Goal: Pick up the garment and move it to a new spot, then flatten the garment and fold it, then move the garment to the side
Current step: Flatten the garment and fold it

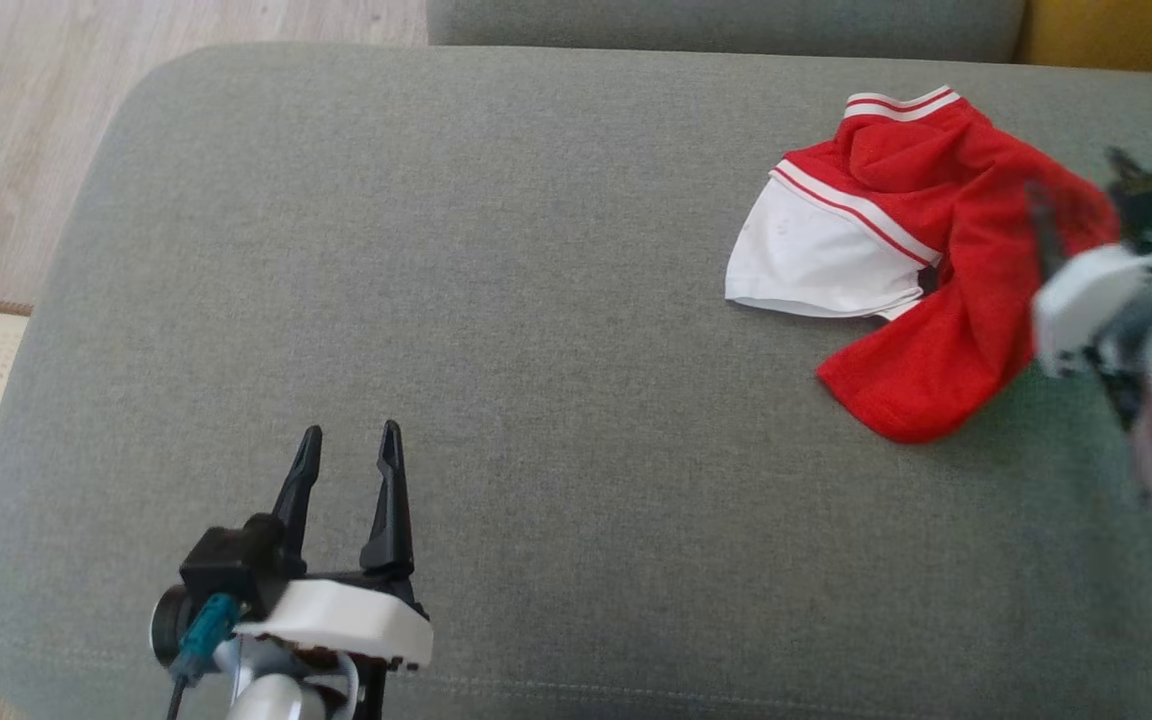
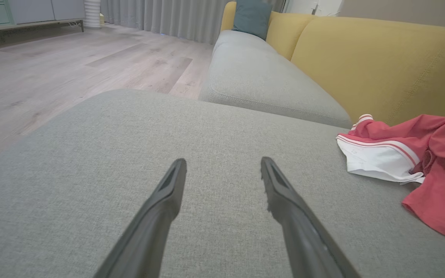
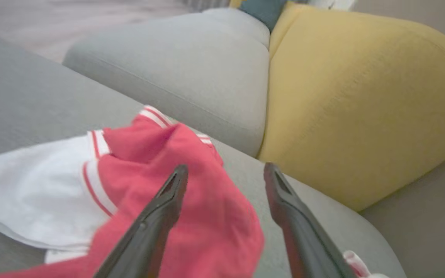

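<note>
The left tool (image 1: pixel 351 432) hangs over the near left corner of the grey cushion (image 1: pixel 556 350). Its two dark fingers are spread apart with nothing between them, pointing toward the far edge. Well to the right, near the far right corner, the garment (image 1: pixel 966 220) lies in a crumpled heap. A white panel edged with red-and-white striped bands faces left, red cloth is bunched over it, and one red flap trails toward the near edge. At the right edge the right tool (image 3: pixel 225 166) sits just over the red part. It is blurred in the head view, but its own wrist view shows the fingers parted and empty, one above the red fold and the other over bare cushion just beside it. Whether either finger touches the cloth I cannot tell. The step in hand looks like the first pick-up, not yet made. The garment appears thin, light and limp, so it should sag and drape from any grip and hold no shape. A shallow pinch may lift only the top layer and let the rest unroll. The raised red ridge under the right tool offers the surest bite for carrying. For flattening, the striped hems look firmer, and one tool at each end would spread the cloth.
</note>
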Robot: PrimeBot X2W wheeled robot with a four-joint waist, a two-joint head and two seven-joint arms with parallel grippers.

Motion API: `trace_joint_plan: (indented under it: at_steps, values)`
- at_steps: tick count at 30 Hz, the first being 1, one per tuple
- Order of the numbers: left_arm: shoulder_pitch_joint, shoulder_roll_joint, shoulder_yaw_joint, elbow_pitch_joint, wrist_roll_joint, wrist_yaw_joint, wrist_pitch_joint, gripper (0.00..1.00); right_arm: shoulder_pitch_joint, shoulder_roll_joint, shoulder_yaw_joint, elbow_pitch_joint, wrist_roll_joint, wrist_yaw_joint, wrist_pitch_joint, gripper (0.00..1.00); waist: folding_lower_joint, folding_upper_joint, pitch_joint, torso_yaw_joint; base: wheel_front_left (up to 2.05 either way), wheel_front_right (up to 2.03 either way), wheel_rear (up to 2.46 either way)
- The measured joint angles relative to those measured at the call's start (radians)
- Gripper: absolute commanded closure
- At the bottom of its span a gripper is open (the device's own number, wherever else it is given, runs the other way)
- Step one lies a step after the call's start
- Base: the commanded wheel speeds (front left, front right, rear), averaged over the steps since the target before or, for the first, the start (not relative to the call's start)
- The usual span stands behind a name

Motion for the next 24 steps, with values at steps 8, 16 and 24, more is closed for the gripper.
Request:
trace_joint_plan:
  at_steps: [8,16,24]
  values:
    - [0.000,0.000,-0.008,0.001,0.000,-0.004,0.000,0.00,-0.001,0.146,0.230,0.008,0.107,0.000,-0.008,0.00,0.0000,0.0000,0.003,0.024,0.00,0.00,0.00]
    - [-0.001,0.000,-0.020,0.002,0.000,-0.003,0.000,0.00,0.000,0.146,0.373,0.098,0.199,0.000,0.047,0.00,0.0000,0.0000,0.019,0.097,0.00,0.00,0.00]
    - [-0.002,0.000,-0.028,0.002,-0.002,0.002,0.000,0.00,-0.007,0.121,0.430,0.181,0.258,0.000,0.111,0.00,0.0000,0.0000,0.040,0.156,0.00,0.00,0.00]
